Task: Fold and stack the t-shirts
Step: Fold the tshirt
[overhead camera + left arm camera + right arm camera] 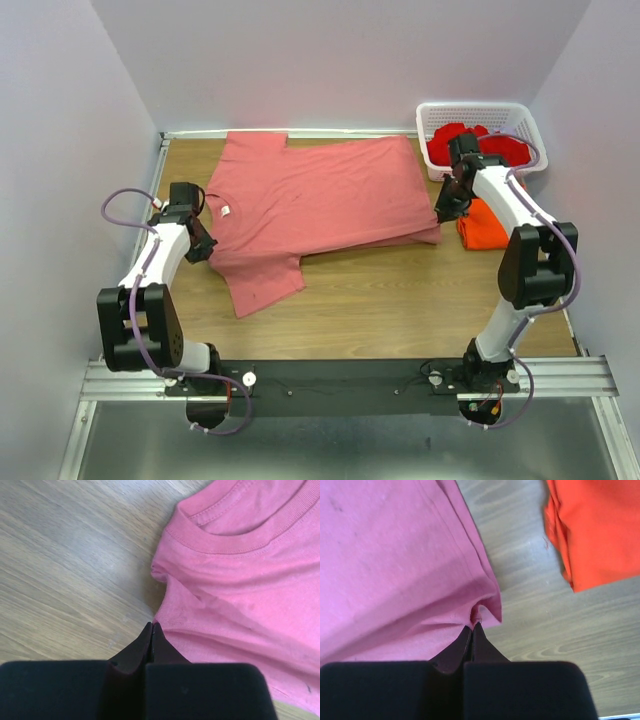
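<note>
A large salmon-pink t-shirt (320, 195) lies spread flat across the wooden table, collar to the left and hem to the right. My left gripper (203, 243) is shut on its shoulder edge just beside the collar (235, 540); the closed tips (152, 625) pinch the cloth's rim. My right gripper (441, 213) is shut on the near hem corner, where the cloth (395, 555) bunches up at the tips (475, 625). A folded bright orange t-shirt (482, 228) lies just right of that corner (600, 530). Deep red t-shirts (470, 140) sit heaped in the basket.
The white plastic lattice basket (470, 106) stands at the back right corner. White walls close in the table on the left, back and right. Bare wood (400, 300) shows in front of the pink shirt.
</note>
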{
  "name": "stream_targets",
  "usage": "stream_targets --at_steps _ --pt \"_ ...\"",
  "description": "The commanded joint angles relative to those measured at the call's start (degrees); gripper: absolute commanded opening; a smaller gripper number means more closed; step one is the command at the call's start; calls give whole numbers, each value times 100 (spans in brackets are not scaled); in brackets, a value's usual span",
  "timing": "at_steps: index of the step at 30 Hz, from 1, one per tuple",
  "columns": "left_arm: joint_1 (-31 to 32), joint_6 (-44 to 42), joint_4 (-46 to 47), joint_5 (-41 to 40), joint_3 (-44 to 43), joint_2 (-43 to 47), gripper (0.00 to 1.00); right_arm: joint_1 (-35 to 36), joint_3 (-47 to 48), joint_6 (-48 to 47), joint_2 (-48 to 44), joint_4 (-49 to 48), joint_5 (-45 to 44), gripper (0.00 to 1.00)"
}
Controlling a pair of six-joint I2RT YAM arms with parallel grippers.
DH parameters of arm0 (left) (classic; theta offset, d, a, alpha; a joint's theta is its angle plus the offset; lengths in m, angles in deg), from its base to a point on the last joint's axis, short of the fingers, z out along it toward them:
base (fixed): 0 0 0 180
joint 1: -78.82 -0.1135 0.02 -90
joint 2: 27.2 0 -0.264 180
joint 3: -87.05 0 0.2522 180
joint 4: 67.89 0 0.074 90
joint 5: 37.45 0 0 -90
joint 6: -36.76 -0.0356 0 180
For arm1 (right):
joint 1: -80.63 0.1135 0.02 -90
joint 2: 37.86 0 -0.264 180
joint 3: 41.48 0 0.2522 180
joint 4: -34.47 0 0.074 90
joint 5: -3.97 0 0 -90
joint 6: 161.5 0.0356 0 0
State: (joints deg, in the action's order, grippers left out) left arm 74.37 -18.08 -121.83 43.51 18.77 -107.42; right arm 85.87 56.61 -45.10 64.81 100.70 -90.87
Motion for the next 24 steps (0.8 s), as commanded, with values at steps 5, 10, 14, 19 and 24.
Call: stream_targets --at_steps 5,10,14,19,24 --pt "-249 -220 239 -10 -208 -318 0 -58 645 -169 595 62 -69 1" --pt "-267 -264 257 113 -480 -511 0 -58 935 -196 877 53 -140 1" --pt "-285 -299 274 95 -726 -696 0 -58 1059 -196 1070 18 -114 1" --pt "-285 -316 327 130 -972 -1038 0 -58 1155 -178 1255 -87 -210 1" --pt "-285 -334 362 130 -1148 -1267 0 -66 1313 -178 1422 -132 -254 1"
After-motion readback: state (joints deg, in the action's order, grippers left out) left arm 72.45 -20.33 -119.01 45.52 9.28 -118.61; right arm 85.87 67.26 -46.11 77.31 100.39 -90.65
